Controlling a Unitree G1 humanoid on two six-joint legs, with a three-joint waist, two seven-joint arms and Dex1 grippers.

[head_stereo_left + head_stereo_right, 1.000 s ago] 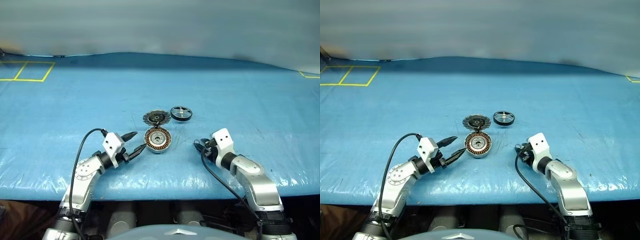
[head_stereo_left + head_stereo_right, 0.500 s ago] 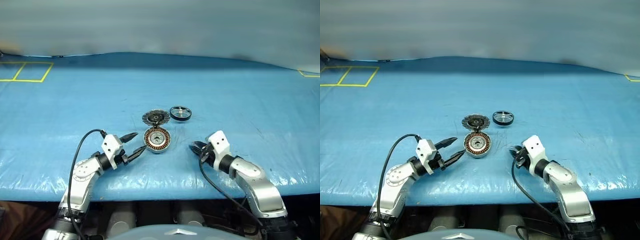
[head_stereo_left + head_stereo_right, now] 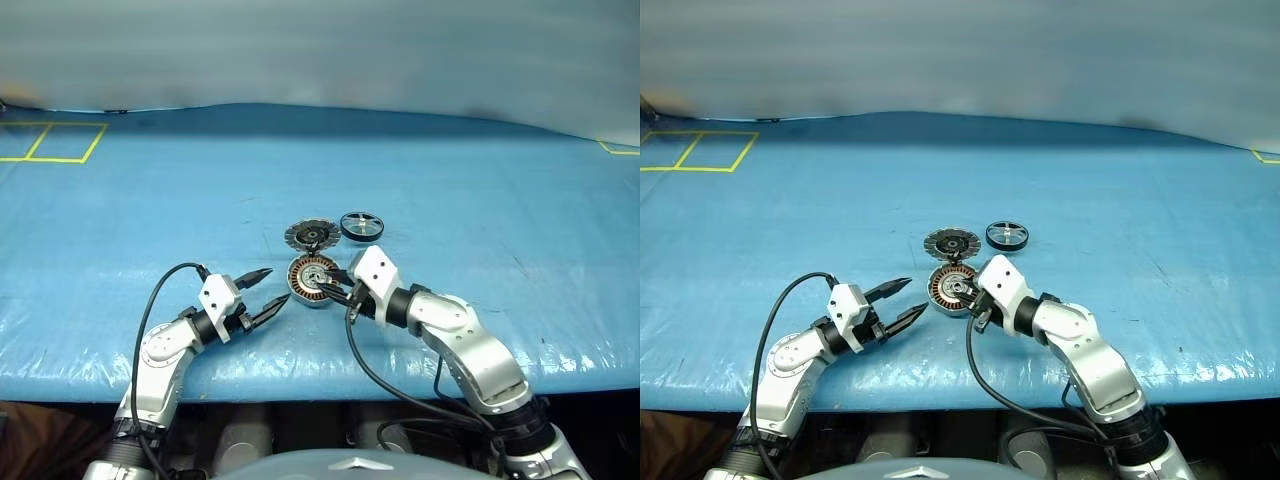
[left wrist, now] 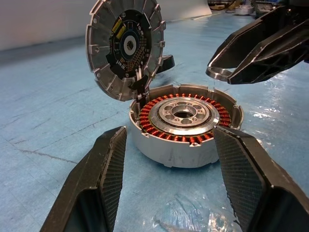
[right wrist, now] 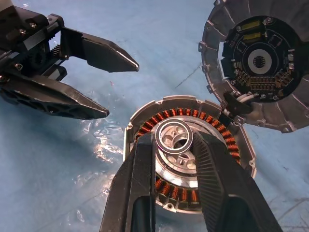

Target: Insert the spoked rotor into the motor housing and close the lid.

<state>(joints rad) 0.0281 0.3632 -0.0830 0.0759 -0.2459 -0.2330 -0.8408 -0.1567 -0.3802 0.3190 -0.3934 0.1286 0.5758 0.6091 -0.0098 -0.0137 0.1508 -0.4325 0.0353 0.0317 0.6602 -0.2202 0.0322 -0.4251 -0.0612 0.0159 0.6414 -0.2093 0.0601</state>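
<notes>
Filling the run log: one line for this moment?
right gripper: holds small metal ring over motor housing | left gripper: open beside housing | lid: open

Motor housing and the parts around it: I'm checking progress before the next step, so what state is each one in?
motor housing: open, windings exposed, no rotor inside.
lid: swung up, joined at the housing's edge.
spoked rotor: lying flat, apart from the housing, not held.
small metal ring: pinched over the housing's centre.
left tool: open, beside the housing.
right tool: shut on the ring.
</notes>
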